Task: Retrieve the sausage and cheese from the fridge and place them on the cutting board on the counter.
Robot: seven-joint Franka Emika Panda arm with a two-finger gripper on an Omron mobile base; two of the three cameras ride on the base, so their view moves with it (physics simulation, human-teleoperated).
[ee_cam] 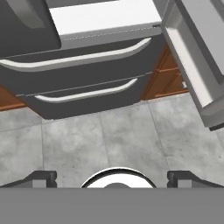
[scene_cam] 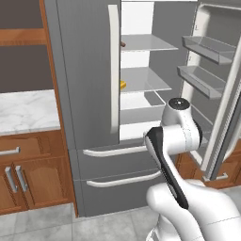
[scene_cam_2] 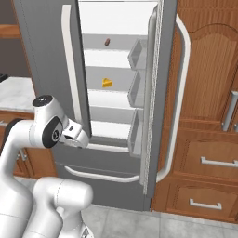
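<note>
Fridge [scene_cam_2: 51,69] right door open.
Sausage [scene_cam_2: 108,42] on upper shelf; yellow cheese [scene_cam_2: 107,83] wedge one shelf below.

Sausage [scene_cam_2: 108,42] shelved above cheese [scene_cam_2: 107,83]

Fridge [scene_cam_2: 116,69] shelves: upper, sausage [scene_cam_2: 108,42]; middle, cheese [scene_cam_2: 107,83].

Both base views look forward from behind the arm, sharing the tall grey open-doored fridge [scene_cam: 89,94] [scene_cam_2: 46,69]; the hand view apparently faces down, close to its lower drawers [ee_cam: 87,83].
</note>
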